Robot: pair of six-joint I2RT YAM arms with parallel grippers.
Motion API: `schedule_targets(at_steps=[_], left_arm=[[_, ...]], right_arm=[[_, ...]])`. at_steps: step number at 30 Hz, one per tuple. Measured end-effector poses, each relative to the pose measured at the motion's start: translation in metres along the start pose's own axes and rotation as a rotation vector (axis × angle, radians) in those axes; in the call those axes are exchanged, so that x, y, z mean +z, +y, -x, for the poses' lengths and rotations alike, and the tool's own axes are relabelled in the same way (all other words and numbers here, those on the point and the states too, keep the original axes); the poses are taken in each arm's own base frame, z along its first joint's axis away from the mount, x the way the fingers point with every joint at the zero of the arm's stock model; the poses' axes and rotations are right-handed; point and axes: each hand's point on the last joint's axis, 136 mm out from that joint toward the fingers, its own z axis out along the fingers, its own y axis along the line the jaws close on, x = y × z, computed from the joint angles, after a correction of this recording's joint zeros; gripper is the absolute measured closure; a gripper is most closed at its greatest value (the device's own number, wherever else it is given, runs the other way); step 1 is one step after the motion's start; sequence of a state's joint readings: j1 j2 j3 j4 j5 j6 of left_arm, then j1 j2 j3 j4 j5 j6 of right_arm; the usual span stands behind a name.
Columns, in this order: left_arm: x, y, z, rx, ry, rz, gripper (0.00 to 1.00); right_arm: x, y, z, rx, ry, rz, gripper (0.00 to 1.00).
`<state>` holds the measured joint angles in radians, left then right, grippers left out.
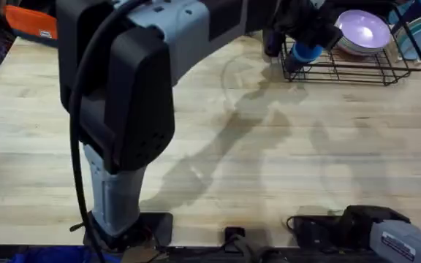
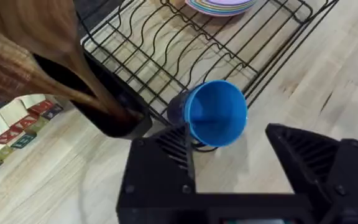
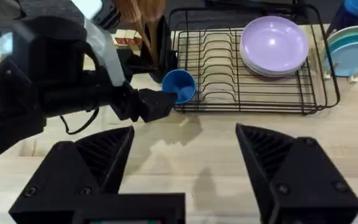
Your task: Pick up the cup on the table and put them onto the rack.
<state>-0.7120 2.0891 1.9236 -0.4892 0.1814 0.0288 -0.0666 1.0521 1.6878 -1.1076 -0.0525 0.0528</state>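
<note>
The blue cup (image 2: 215,113) lies tilted on its side at the near corner of the black wire rack (image 2: 166,43), its mouth facing the left wrist camera. My left gripper (image 2: 229,134) is open, with one finger (image 2: 166,155) touching the cup's rim and the other standing well apart. From overhead, the left arm reaches across the table to the rack (image 1: 346,67), where the cup (image 1: 307,51) shows. In the right wrist view the cup (image 3: 179,85) sits at the rack's (image 3: 253,99) left front corner. My right gripper (image 3: 185,174) is open and holds nothing, far back over the table.
Purple plates (image 3: 273,45) lie in the rack. Teal plates (image 3: 353,50) stand in a white stand beside it. A dark holder with brown wooden utensils (image 2: 42,62) stands right next to the rack's corner. Small lettered blocks (image 2: 17,134) lie nearby.
</note>
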Motion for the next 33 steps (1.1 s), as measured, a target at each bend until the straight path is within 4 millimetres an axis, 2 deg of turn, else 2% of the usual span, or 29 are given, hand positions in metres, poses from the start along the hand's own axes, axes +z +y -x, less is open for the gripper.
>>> schedule_targets(at_steps=[2,8,15,18,22,25,29,33], left_arm=[[0.000,0.000,0.000,0.000,0.000,0.000,0.211],[0.000,0.000,-0.001,-0.013,0.004,-0.001,0.026],[-0.006,0.009,-0.007,-0.032,0.033,0.012,0.008],[-0.026,0.021,0.000,-0.047,0.025,0.033,0.008],[-0.072,0.045,0.019,-0.072,-0.020,0.087,0.008],[-0.108,0.066,0.025,-0.097,-0.031,0.151,0.008],[-0.139,0.086,0.017,-0.129,0.003,0.228,0.008],[-0.157,0.098,0.003,-0.155,0.051,0.278,0.008]], right_arm=[[0.004,0.000,0.000,0.001,0.010,-0.001,0.008],[0.007,-0.001,0.002,0.001,0.009,0.000,0.008],[0.007,0.000,0.006,-0.001,-0.008,0.000,0.008],[0.007,0.000,0.007,-0.001,-0.013,0.000,0.008],[0.007,0.000,0.008,-0.001,-0.017,0.001,0.008],[0.007,0.000,0.008,-0.002,-0.020,0.001,0.008],[0.007,0.000,0.010,-0.002,-0.027,0.001,0.008],[0.007,0.000,0.012,-0.003,-0.034,0.001,0.008]])
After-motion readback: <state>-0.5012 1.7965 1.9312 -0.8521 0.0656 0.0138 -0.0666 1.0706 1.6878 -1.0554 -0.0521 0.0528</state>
